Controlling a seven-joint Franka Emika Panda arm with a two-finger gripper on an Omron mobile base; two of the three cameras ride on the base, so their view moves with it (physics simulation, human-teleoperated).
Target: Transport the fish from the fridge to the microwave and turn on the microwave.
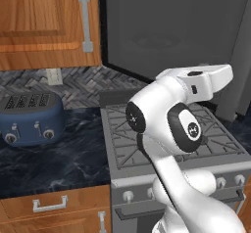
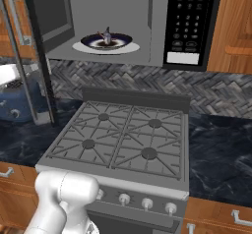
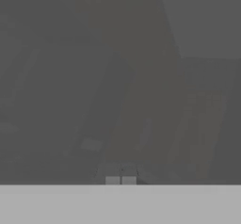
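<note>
The microwave (image 2: 189, 21) hangs above the stove with its door (image 1: 171, 26) swung wide open to the left. Inside, the small dark fish (image 2: 107, 35) lies in a dark blue bowl (image 2: 123, 42) on the white turntable. My gripper (image 3: 120, 180) is shut with nothing between its fingertips. It points straight at the smooth grey door face, very close to it. In the left base view my hand (image 1: 211, 78) sits against the lower right part of that door, well left of the microwave's cavity. The fridge is out of view.
A gas stove (image 2: 128, 134) with grey grates and front knobs stands directly below the microwave. A blue toaster (image 1: 32, 117) sits on the dark marble counter (image 1: 63, 163) to the left. Wooden cupboards (image 1: 44, 21) hang on the upper left.
</note>
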